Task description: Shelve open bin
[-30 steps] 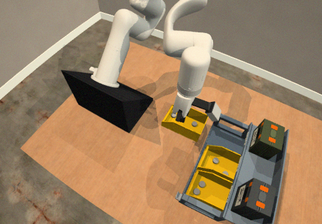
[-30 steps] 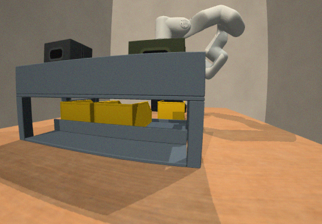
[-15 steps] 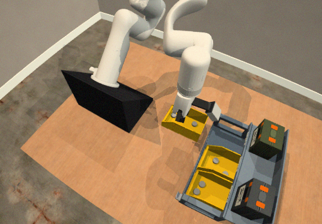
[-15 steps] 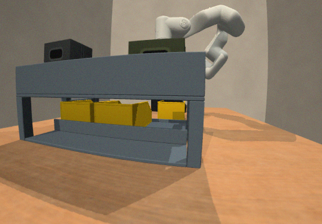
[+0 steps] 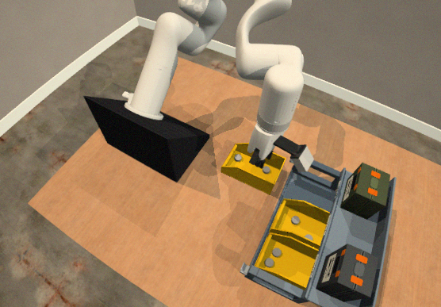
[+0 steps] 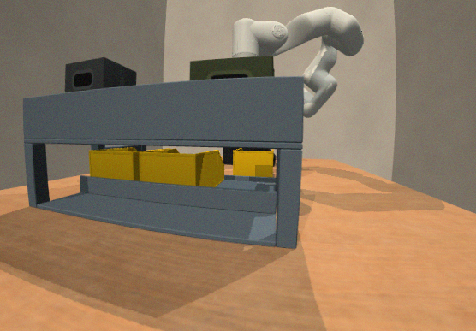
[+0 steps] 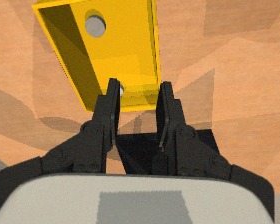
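The yellow open bin (image 5: 247, 178) (image 6: 246, 162) (image 7: 126, 55) stands on the table beside the shelf, its low front toward the arm's base. Two grey round parts (image 5: 238, 157) (image 7: 95, 26) lie in it, one partly hidden by a finger in the wrist view. My gripper (image 5: 258, 159) (image 7: 139, 94) is partly open and holds nothing. It is over the bin; in the wrist view one side wall shows between the fingertips. Their height above it is hard to tell. The free place (image 5: 307, 191) is at the shelf row's end nearest this bin.
Two yellow bins (image 5: 313, 222) (image 5: 293, 265) with grey parts stand level in the row on the blue-grey shelf (image 6: 163, 115). A green case (image 5: 366, 189) and a dark grey case (image 5: 349, 273) stand on the upper board. The black base (image 5: 139, 146) is left of the bin.
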Available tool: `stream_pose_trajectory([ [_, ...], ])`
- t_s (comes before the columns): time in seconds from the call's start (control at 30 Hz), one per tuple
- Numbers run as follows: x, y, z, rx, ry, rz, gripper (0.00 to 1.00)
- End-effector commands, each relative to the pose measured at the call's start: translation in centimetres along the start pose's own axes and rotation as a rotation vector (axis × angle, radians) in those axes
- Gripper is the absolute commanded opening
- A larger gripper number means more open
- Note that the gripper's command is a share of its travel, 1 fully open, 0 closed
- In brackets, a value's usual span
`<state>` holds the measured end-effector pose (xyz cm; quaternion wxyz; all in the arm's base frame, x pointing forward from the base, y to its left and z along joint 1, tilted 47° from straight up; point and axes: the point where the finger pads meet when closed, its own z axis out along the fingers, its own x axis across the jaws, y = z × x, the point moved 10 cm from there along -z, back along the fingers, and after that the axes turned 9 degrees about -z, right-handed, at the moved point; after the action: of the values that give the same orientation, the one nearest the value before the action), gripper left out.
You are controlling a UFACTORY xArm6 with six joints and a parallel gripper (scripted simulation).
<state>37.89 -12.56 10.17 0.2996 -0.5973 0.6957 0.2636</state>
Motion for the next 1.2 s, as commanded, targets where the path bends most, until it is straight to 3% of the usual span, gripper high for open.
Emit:
stream_pose_trajectory([
  [0.0,-0.3,-0.7,0.0,-0.009,0.007,0.053,0.33],
  [0.2,-0.3,-0.7,0.0,-0.009,0.007,0.053,0.33],
  [0.37,-3.1,-5.3,0.6,-0.007,0.008,0.310,0.33],
  [0.77,-3.1,-5.3,0.6,-0.007,0.008,0.310,0.33],
  [0.93,-4.5,-7.5,0.9,-0.005,0.008,0.566,0.33],
  [1.17,-4.5,-7.5,0.9,-0.005,0.008,0.566,0.33],
])
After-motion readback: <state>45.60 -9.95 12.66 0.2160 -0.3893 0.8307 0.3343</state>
